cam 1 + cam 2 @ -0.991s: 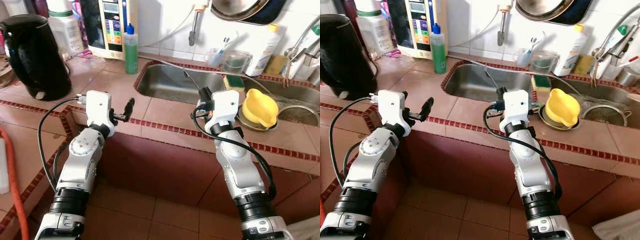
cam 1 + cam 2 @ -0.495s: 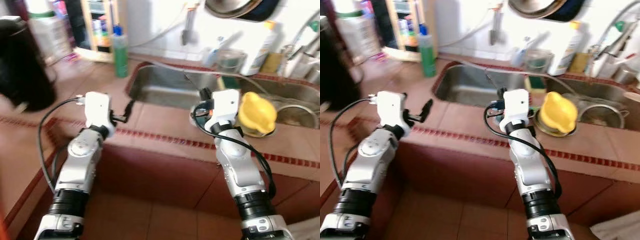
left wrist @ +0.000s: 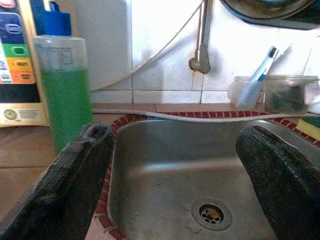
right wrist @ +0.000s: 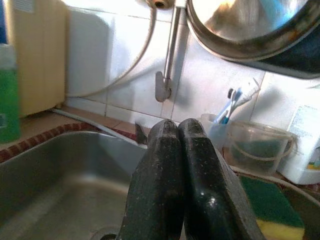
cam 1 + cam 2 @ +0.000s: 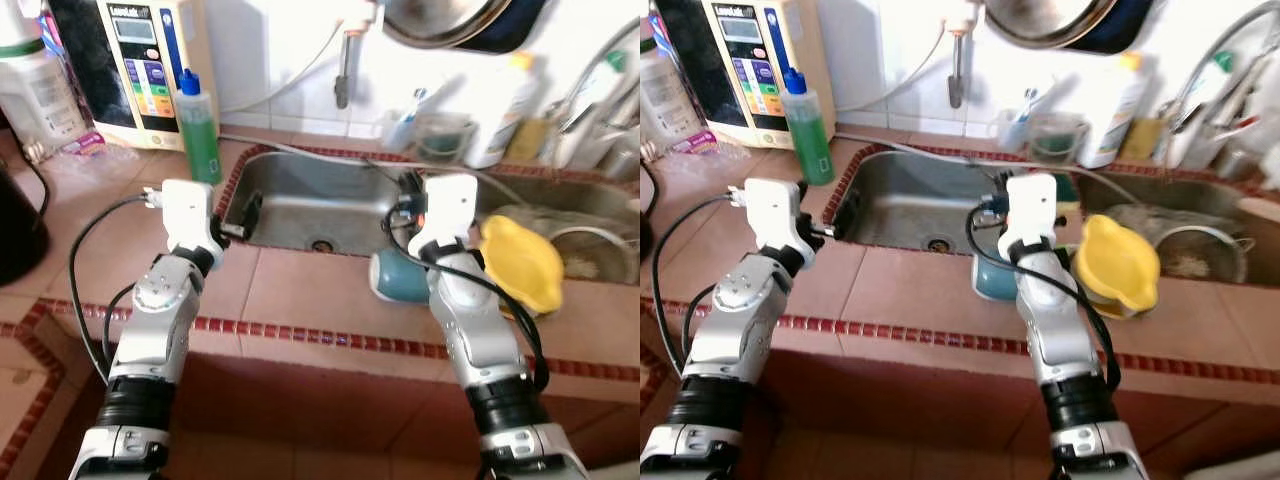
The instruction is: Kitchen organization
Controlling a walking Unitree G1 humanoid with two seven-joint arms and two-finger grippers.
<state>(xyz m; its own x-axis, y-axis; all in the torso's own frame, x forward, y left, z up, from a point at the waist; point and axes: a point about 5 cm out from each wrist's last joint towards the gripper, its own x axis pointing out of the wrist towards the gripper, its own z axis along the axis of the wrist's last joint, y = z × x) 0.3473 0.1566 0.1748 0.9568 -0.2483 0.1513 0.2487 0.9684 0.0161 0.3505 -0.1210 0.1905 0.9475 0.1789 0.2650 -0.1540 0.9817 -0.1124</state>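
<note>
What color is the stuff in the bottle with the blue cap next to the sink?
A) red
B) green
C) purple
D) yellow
B: the bottle with the blue cap stands on the counter left of the sink, and the liquid inside is plainly green.

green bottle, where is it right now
The green bottle stands on the counter at the left back corner of the sink, beside the cream wall appliance.

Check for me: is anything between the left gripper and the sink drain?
Nothing visible. The left gripper hangs open at the sink's near-left rim, and the basin down to the drain is bare steel. The green bottle stands off to the side on the counter.
</note>
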